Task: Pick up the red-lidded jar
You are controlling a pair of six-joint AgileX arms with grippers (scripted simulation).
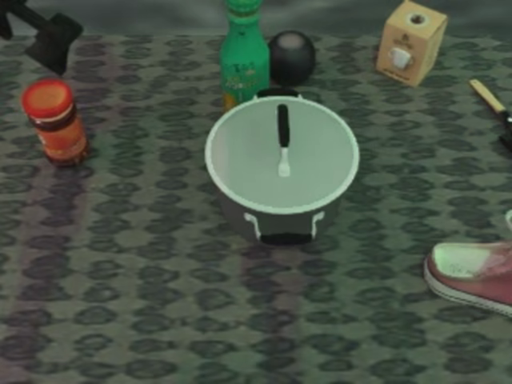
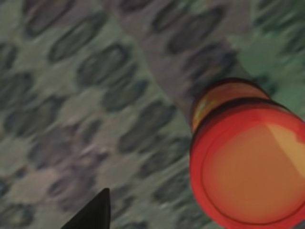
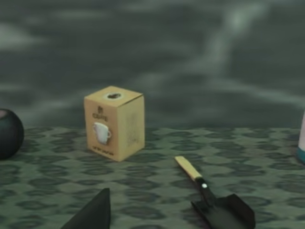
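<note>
The red-lidded jar (image 1: pixel 53 120) stands upright near the table's left edge, with a round red-orange lid, a dark band under it and an orange label. My left gripper (image 1: pixel 50 37) hovers just behind it, toward the far left corner, not touching it. In the left wrist view the jar (image 2: pixel 252 169) looms close and is cut by the picture's edge. One dark fingertip (image 2: pixel 93 213) shows apart from it, with nothing held. Of the right gripper only a fingertip (image 3: pixel 95 212) shows, over the table's right side; it holds nothing.
A lidded pot (image 1: pixel 282 160) sits mid-table, with a green bottle (image 1: pixel 244 58) and a black ball (image 1: pixel 291 56) behind it. A tan box (image 1: pixel 411 42) stands far right, a trowel (image 1: pixel 490 98) lies at the right edge, and a red shoe (image 1: pixel 474 276) below it.
</note>
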